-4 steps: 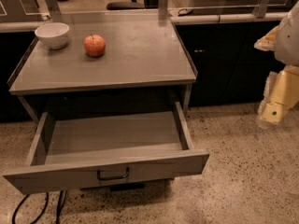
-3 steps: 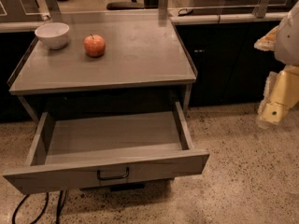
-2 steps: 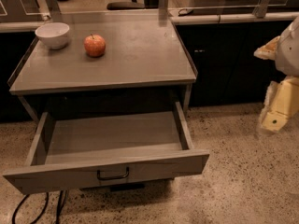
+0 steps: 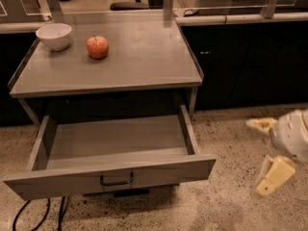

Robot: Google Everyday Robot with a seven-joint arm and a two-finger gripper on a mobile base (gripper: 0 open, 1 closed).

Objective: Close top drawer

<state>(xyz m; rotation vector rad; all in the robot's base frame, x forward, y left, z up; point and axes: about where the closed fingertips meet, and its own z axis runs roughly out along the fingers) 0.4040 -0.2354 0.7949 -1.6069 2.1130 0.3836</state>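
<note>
Speckled floor fills the bottom of the view, and a run of dark cabinets stands along the back under a pale counter edge. In front of them, left of centre, is the grey table, its flat top bare across the right half.

Under that top, the top drawer is pulled well out toward the camera. Its shallow tray shows no contents, and its wide front panel sits far forward of the table's frame, slightly skewed, with the right end higher in the frame than the left.

Low at the right edge of the view, well apart from the drawer and level with its front, the robot's hand hangs above the floor. Its two cream fingers are spread wide, with nothing between them.

On the table's back left corner rests a white bowl, and a red apple sits just beside it to the right, not touching.

A small black bail handle hangs at the centre of the drawer front. Dark cables trail over the floor below the drawer's left end.
</note>
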